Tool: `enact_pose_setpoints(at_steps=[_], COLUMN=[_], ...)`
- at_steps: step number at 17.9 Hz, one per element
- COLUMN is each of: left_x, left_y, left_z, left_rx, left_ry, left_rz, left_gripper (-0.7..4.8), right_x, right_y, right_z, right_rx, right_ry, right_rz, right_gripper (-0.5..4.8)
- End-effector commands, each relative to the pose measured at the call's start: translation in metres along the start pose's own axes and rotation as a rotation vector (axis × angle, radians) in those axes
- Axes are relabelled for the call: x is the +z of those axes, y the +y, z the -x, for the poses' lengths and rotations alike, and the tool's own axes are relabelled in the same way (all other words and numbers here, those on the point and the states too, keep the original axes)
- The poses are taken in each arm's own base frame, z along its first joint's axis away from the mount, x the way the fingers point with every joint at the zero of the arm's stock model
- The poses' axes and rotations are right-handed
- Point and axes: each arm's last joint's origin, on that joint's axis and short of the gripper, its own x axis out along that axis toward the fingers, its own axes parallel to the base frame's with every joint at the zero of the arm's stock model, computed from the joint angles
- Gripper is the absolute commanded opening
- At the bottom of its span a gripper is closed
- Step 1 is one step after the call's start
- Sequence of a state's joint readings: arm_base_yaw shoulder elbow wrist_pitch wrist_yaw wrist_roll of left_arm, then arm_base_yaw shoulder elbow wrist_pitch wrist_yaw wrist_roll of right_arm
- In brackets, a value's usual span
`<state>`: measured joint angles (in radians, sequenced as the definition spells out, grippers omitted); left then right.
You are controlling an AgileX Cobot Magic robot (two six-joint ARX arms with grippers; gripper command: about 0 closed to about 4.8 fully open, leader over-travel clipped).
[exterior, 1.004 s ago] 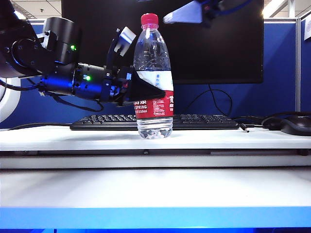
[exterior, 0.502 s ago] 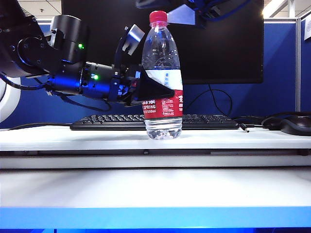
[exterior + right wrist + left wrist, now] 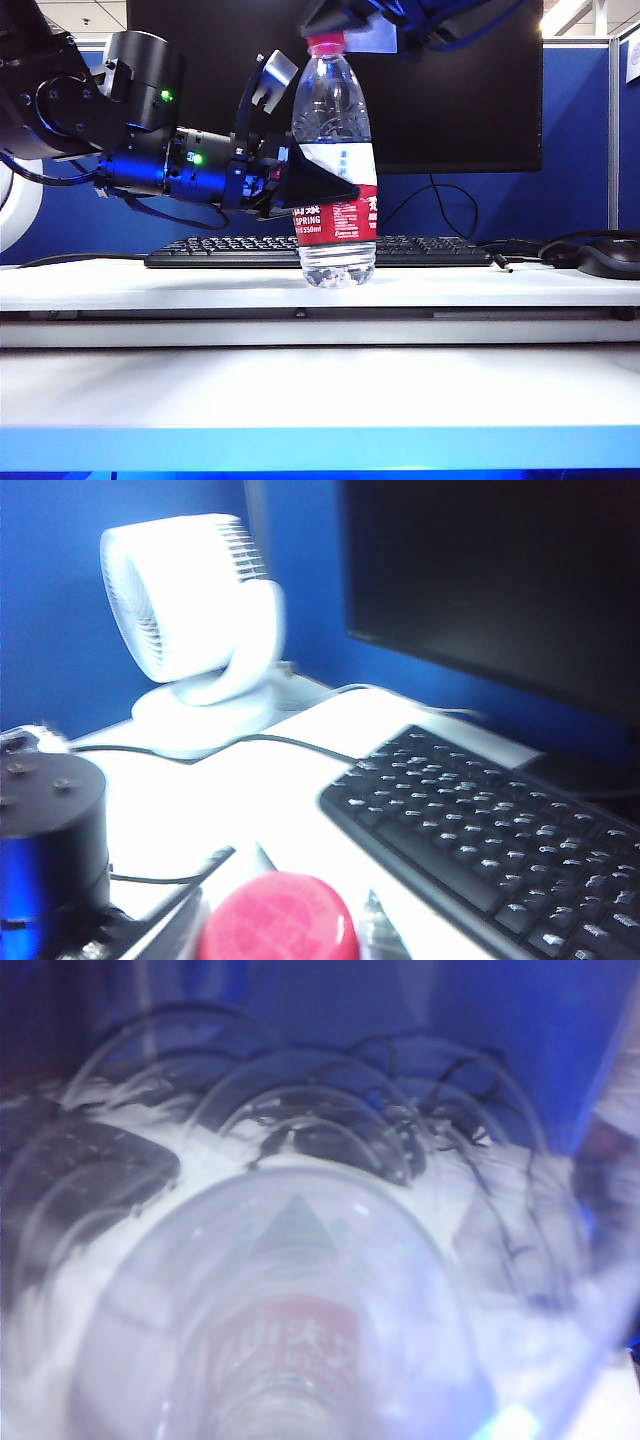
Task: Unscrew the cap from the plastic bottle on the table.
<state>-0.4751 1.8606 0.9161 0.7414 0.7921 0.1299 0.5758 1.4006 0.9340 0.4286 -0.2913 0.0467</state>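
The clear plastic bottle point(image 3: 335, 120) with its white-and-red label stands upright on the white table point(image 3: 150, 285). My left gripper point(image 3: 330, 182) comes in from the left and is shut on the bottle's middle, one black finger across the label. The bottle point(image 3: 290, 1340) fills the left wrist view, blurred; no fingers show there. The red-pink cap point(image 3: 325, 44) sits on the neck. My right gripper point(image 3: 335, 30) hangs over it from above, closing on the cap point(image 3: 278, 920), with a finger point(image 3: 190, 925) at each side. The cap's top is partly hidden in the exterior view.
A black keyboard point(image 3: 220, 250) lies right behind the bottle. A dark monitor point(image 3: 450, 100) stands beyond it, a black mouse point(image 3: 610, 258) with cables at the far right. A white desk fan point(image 3: 190, 630) stands on the table in the right wrist view.
The left gripper slid the bottle a little to the right, then held still. The right gripper came down over the cap and its fingers closed in on it.
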Motion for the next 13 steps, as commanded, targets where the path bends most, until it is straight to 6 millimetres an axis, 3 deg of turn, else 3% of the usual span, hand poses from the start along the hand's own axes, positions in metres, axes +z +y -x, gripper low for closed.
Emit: enact_pose_setpoints(at_steps=[1, 2, 5, 13], left_x=[-0.010, -0.010, -0.010, -0.011], left_y=[-0.002, -0.002, -0.002, -0.002], left_z=[-0.001, -0.001, -0.001, -0.001], left_rx=[0.001, 0.001, -0.001, -0.006], left_ry=[0.050, 0.050, 0.050, 0.050], left_rz=[0.049, 0.049, 0.049, 0.050], left_gripper=[0.19, 0.19, 0.19, 0.19], right_x=[0.004, 0.004, 0.004, 0.001], right_y=[0.003, 0.003, 0.002, -0.011], right_z=[0.000, 0.000, 0.000, 0.007], right_rx=[0.021, 0.021, 0.019, 0.173], right_ry=[-0.023, -0.023, -0.023, 0.031], right_rz=[0.003, 0.003, 0.003, -0.018], right_gripper=[0.84, 0.83, 0.08, -0.01])
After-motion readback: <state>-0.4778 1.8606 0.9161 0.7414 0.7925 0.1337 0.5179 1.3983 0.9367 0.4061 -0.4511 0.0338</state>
